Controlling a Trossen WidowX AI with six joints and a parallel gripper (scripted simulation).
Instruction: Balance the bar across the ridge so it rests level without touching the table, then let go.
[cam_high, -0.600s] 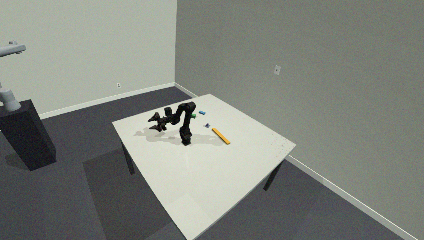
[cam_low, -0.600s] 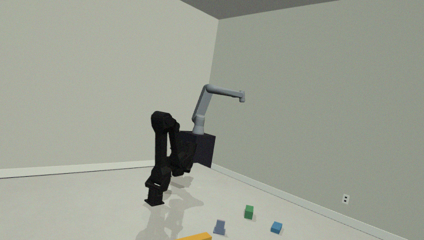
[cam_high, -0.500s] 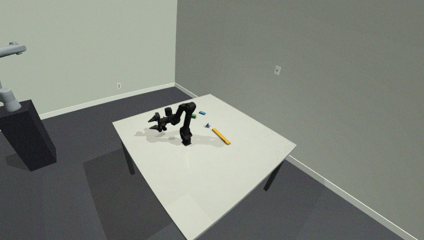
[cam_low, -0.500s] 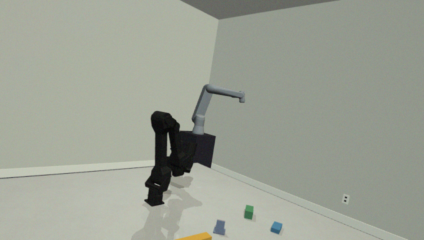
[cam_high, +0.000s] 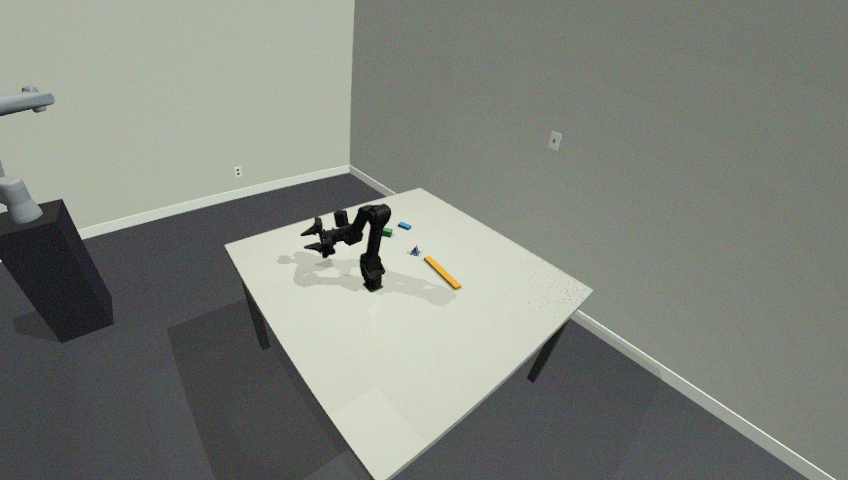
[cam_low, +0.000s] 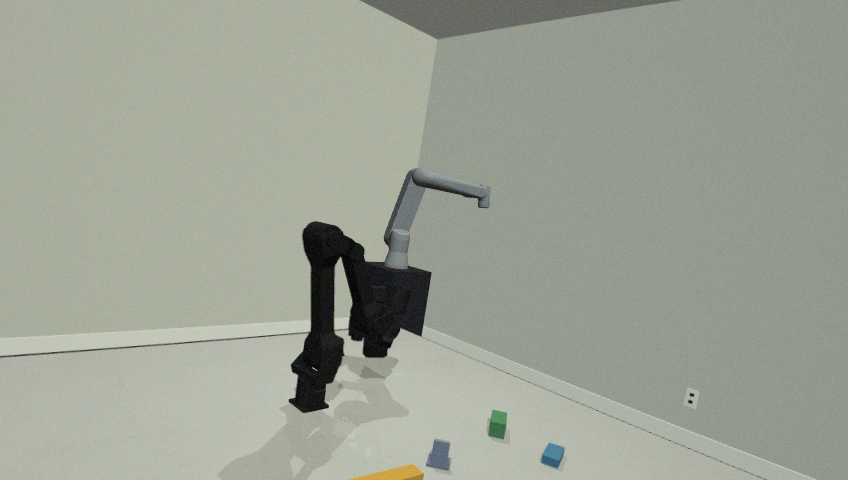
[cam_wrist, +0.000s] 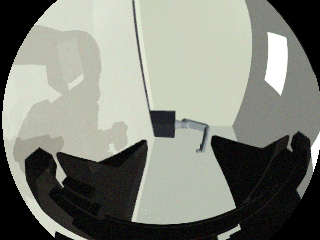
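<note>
The orange bar (cam_high: 442, 273) (cam_low: 389, 474) lies flat on the table; the exterior view shows only one end of it at the bottom edge. The small blue-grey ridge (cam_high: 414, 251) (cam_low: 439, 455) stands on the table just off one end of the bar, apart from it. My gripper (cam_high: 303, 239) (cam_wrist: 179, 141) is open and empty, held above the table on the far side of the arm's base from the bar and ridge. In the exterior view the fingers are hard to make out against the dark arm. The wrist view shows neither bar nor ridge.
A green block (cam_high: 387, 232) (cam_low: 498, 424) and a blue block (cam_high: 404, 226) (cam_low: 552, 455) lie on the table (cam_high: 357, 344) beyond the ridge. A grey arm (cam_low: 452, 183) (cam_wrist: 192, 124) stands on a dark pedestal (cam_high: 56, 279) (cam_wrist: 163, 123) off the table.
</note>
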